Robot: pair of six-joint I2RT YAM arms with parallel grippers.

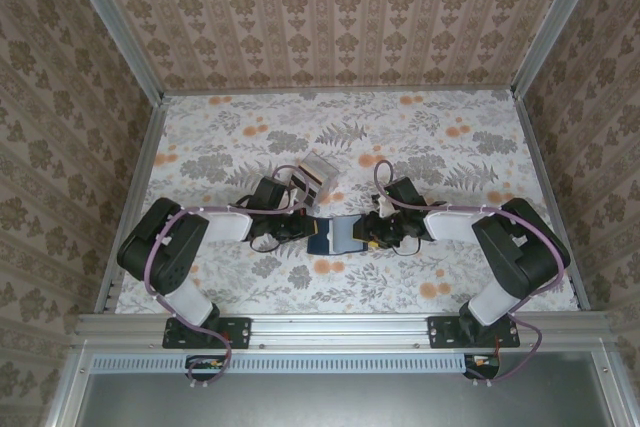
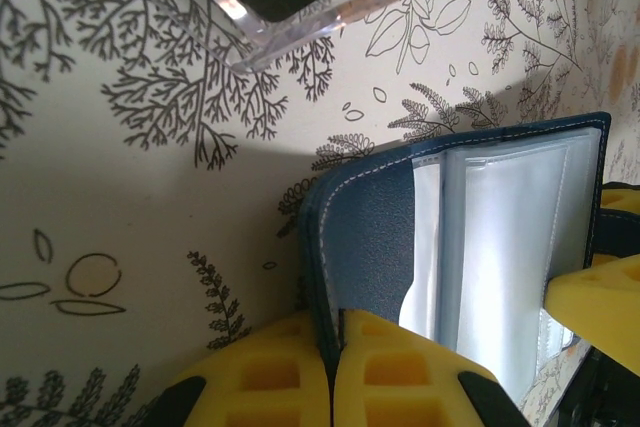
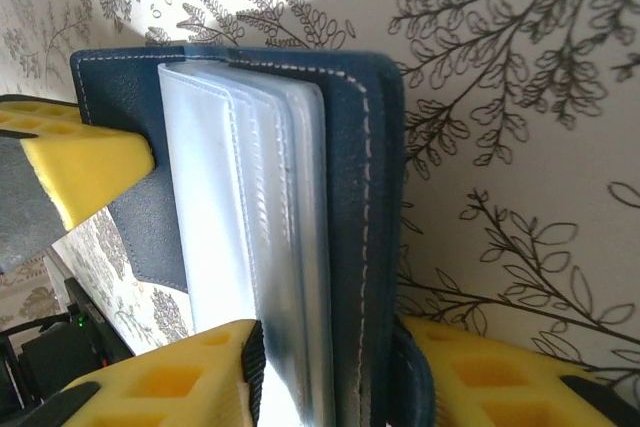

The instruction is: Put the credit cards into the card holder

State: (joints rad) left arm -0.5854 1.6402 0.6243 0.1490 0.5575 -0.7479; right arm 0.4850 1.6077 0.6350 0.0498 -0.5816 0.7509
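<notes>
A dark blue card holder (image 1: 335, 234) lies open on the flowered table between the two arms, its clear plastic sleeves (image 2: 510, 247) showing. My left gripper (image 2: 333, 347) is shut on the edge of the holder's left cover (image 2: 370, 237). My right gripper (image 3: 325, 367) is opening around the right cover (image 3: 380, 147) together with the stack of sleeves (image 3: 250, 207). The credit cards (image 1: 318, 177) stand edge-on as whitish and dark stripes in a clear box just behind the holder, untouched by either gripper.
The clear box's acrylic corner (image 2: 330, 7) sits close beyond the left gripper. The table (image 1: 450, 147) is walled in by patterned panels at the back and both sides, with a metal rail (image 1: 340, 327) along the near edge.
</notes>
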